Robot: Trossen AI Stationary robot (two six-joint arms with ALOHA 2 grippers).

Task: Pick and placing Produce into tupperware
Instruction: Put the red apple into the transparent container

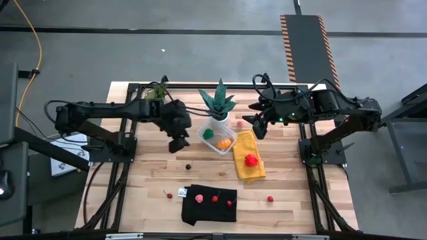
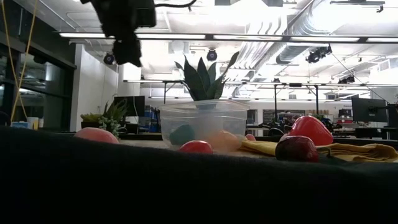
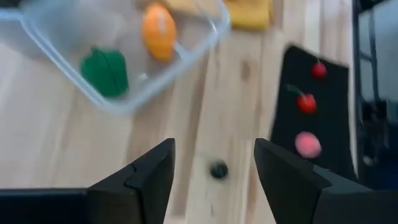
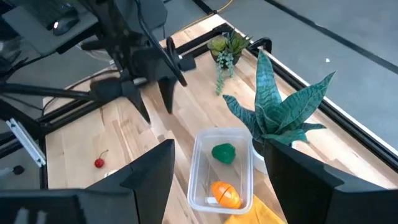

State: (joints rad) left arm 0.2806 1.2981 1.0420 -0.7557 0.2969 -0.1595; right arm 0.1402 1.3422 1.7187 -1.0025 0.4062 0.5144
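With jaws spread and empty, the left gripper (image 3: 211, 171) passed over a small dark produce piece (image 3: 218, 169) beside the tupperware (image 1: 208, 135), while the right gripper (image 4: 217, 171) waited spread nearby.

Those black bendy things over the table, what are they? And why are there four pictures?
They are two robot arms, each ending in a two-finger gripper. One picture looks down from above, one peeks across the tabletop, and two come from cameras on the arms' wrists.

On the wooden table sits a clear box with a green toy vegetable and an orange one inside. A red toy lies on a yellow cloth, small red fruits lie on a black cloth, and a spiky plant stands behind the box.

The left gripper hangs open above a tiny dark fruit, holding nothing. The right gripper waits open near the plant, empty too.
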